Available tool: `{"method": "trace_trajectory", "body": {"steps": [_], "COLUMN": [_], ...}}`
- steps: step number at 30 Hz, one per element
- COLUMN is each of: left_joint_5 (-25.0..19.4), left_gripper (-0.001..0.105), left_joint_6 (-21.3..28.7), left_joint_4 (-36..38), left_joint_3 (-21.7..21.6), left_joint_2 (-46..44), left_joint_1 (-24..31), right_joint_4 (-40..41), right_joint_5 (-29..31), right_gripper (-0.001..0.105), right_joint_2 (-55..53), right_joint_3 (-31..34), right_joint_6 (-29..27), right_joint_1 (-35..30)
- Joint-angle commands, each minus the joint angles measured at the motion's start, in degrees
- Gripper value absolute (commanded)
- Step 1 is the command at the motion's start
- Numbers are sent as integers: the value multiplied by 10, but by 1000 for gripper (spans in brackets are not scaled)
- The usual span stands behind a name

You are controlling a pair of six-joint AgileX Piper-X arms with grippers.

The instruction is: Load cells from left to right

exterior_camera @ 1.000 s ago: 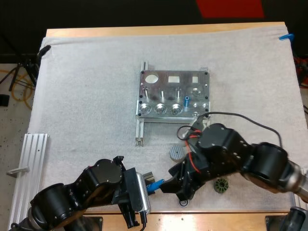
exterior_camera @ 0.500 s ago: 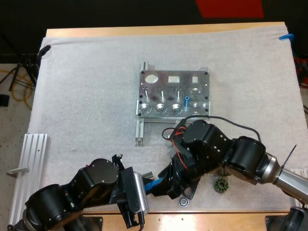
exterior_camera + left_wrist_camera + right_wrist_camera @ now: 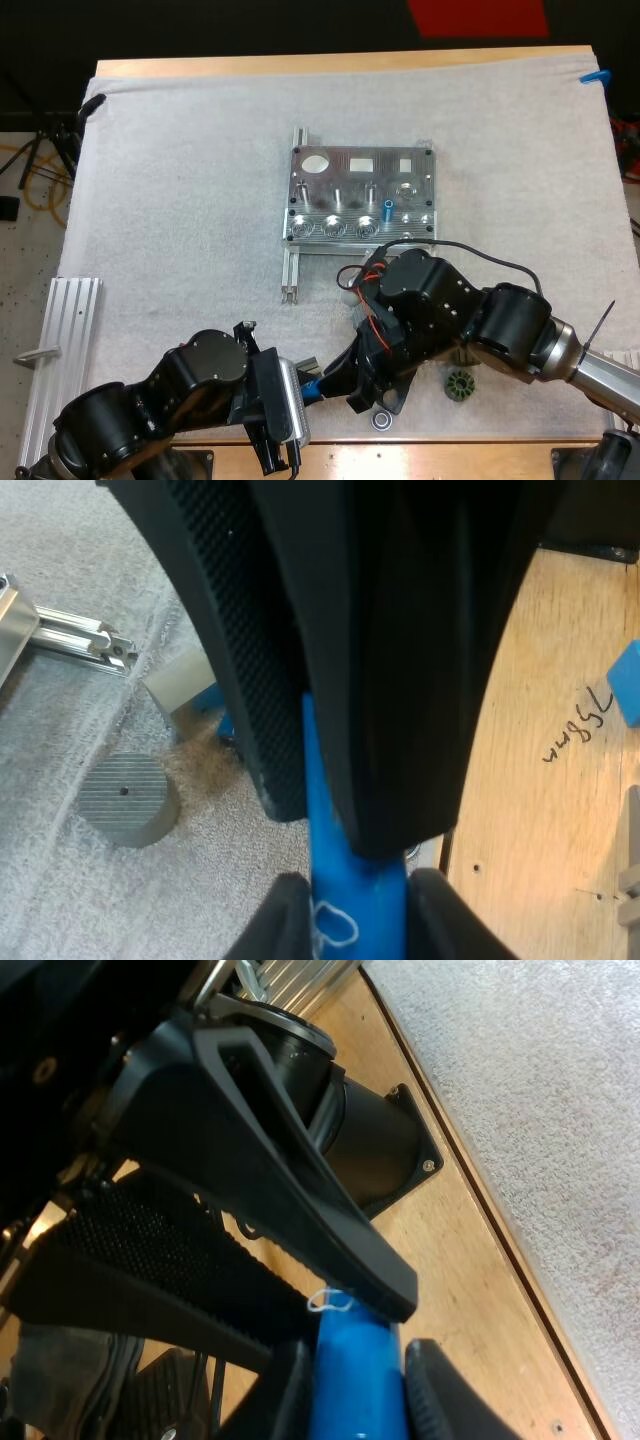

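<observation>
1. Since a second ago, my right arm has swung left along the near side of the mat [image 3: 180,180], closing on the left arm. Over the last half second it has barely shifted.
2. Blue piece [image 3: 312,386]: held at the mat's near edge, bridged between both grippers and well apart from the fixture.
3. Left gripper [image 3: 303,382]: in the left wrist view [image 3: 350,925] its fingers [image 3: 285,925] press the blue piece [image 3: 352,880] from both sides, so it is clamped.
4. Right gripper [image 3: 335,378]: in the right wrist view [image 3: 350,1390] its fingers [image 3: 432,1385] likewise bear on both sides of the blue piece [image 3: 352,1370]. The left gripper's ribbed pads meet the same piece just beyond.
5. Metal fixture [image 3: 360,195]: mid-mat, with one blue cylinder [image 3: 388,209] upright in its front row. Three round sockets lie to the cylinder's left.
6. Loose parts: a dark toothed part [image 3: 459,383] sits just beside my right arm, and a small ring [image 3: 381,420] lies near the mat's front edge. A grey disc [image 3: 125,800] rests on the mat near the grippers.
7. Aluminium rail [image 3: 60,340]: lying along the mat's left side, well apart from everything else.
</observation>
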Motion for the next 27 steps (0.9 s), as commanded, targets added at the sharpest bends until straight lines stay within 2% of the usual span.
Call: {"method": "trace_trajectory", "body": {"steps": [1,4,7,12,15,22,27], "left_joint_5": [1,1,0,-4,-18,-28,-26], "left_gripper": [0,1,10,48,59,59,59], "left_joint_6": [2,1,-1,-17,-27,-27,-27], "left_joint_4": [-6,-6,-6,-8,-19,-50,-73], "left_joint_3": [-5,-5,-5,-5,-5,-5,-5], "left_joint_2": [-1,-1,-1,-1,-1,-1,-1], "left_joint_1": [-3,-3,-3,-3,1,53,156], "right_joint_4": [-5,-5,-5,-5,-5,-5,17], "right_joint_5": [-9,-9,-12,-2,21,66,119], "right_gripper": [0,0,0,0,0,0,0], "right_joint_2": [-1,-1,-1,-1,-1,-1,-1], "right_joint_3": [-2,-2,-2,-2,-9,-33,-59], "right_joint_6": [-7,-7,-7,-7,-7,-7,-29], "right_joint_1": [1,1,1,1,-1,-26,-67]}}
